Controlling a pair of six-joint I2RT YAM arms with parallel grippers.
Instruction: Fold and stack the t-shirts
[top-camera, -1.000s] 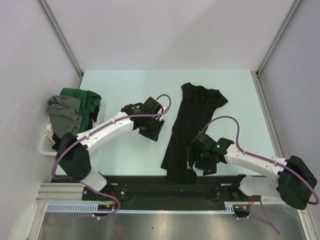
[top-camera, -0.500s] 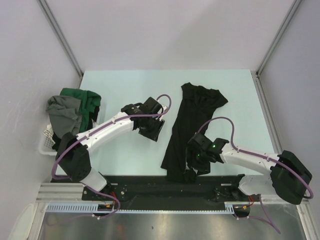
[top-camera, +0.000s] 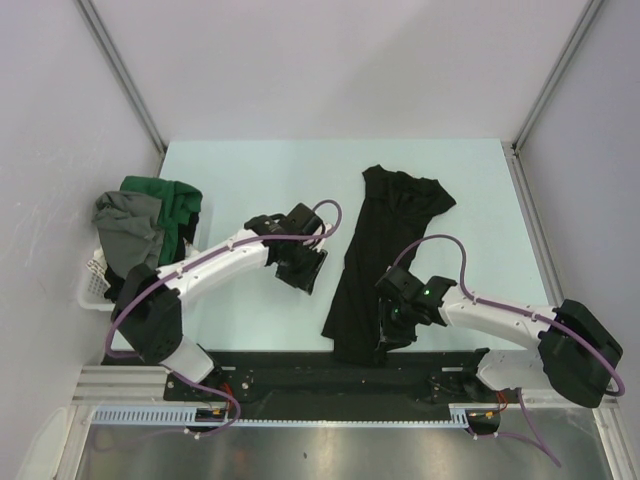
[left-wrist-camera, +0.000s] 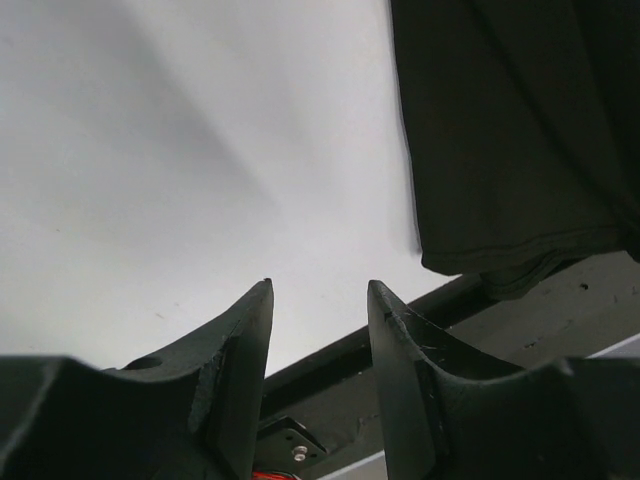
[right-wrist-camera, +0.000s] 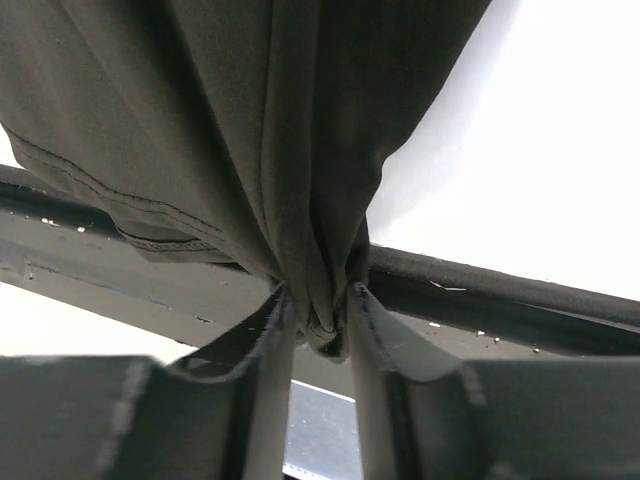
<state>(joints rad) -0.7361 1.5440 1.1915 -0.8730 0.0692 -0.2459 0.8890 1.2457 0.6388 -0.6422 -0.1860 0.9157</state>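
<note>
A: Where is it?

B: On the table, right of centre: the black shirt, gathered into a long narrow strip. Its long axis runs near to far and leans, the far end further right, the near end further left and lapping onto the dark rail at the table's near edge.

A: Which end is the hem?

B: The near one, I think; the top view is too dark to tell. The wrist views show a stitched hem there, plain matte cloth creased lengthwise, no print visible.

A: Other shirts?

B: A green shirt and a grey shirt are heaped in the basket at the far left.

A: The grippers?

B: The right gripper has its jaws nearly together, pinching a bunch of the black shirt's near end. Only its own camera shows that pinch. The left gripper hangs just left of the shirt, jaws moderately apart with nothing between them.
</note>
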